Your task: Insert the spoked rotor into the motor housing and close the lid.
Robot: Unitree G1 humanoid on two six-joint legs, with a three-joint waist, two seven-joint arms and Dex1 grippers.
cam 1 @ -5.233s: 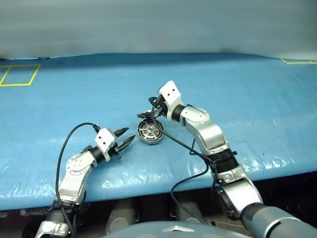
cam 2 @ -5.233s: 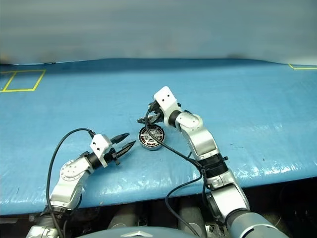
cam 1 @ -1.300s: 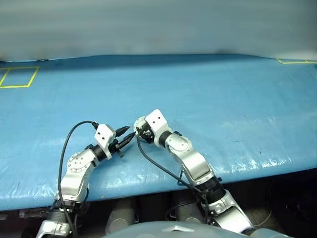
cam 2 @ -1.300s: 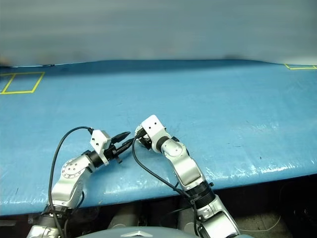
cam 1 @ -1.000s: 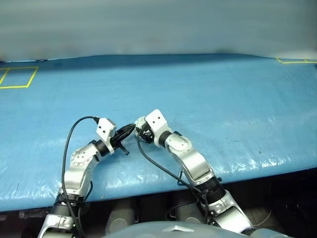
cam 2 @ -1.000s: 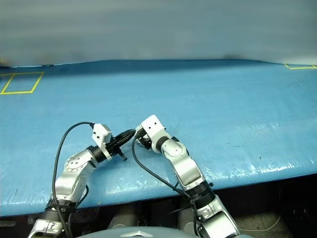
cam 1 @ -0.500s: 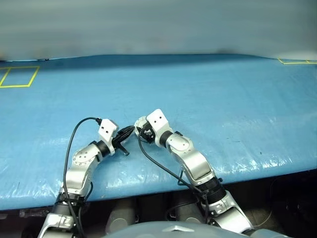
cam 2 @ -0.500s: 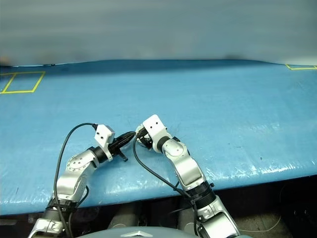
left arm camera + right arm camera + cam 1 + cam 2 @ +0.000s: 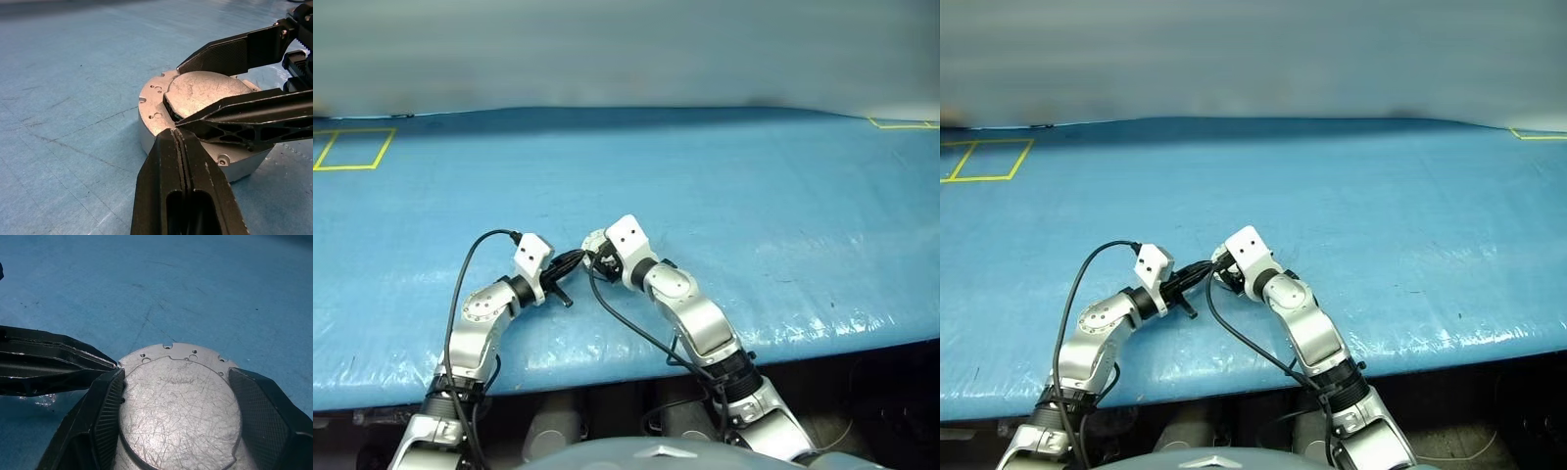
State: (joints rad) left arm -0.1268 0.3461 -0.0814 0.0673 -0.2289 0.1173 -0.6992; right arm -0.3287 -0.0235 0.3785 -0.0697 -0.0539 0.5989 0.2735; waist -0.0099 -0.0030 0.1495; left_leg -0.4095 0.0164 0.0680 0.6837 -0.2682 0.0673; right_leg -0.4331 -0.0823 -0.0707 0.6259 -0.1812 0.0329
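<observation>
Around motor housing (image 9: pixel 181 401): right gripper (image 9: pixel 186 406).

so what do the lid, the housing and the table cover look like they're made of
Lid: bare grey metal, probably aluminium, matt, with fine scratches across it.
Housing: the same pale metal, cast or machined by the look, with small drilled holes in its flange.
Table cover: a blue sheet, likely plastic tarp, faintly glossy, creased, with glare near the front edge.

Lab: blue-covered table (image 9: pixel 783 186), taped squares (image 9: pixel 352 149)
</observation>
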